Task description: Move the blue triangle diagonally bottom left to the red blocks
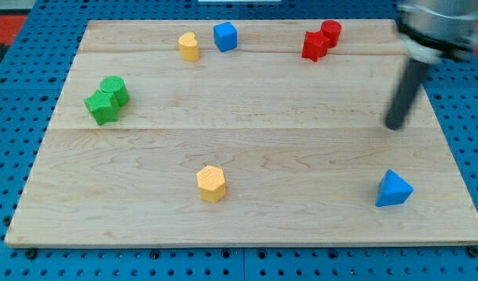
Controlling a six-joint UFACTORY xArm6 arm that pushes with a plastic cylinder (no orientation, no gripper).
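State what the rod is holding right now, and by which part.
Nothing is held. My tip stands apart from every block, above the blue triangle toward the view's top, without touching it.

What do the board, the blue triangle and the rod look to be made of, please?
The board looks like pale unfinished wood: grain lines and plank seams show. The blue triangle seems to be painted wood or plastic, with flat, even matte colour; which one is unclear. The rod is dark and smooth, possibly metal or plastic; my tip stands above the triangle, apart from it.
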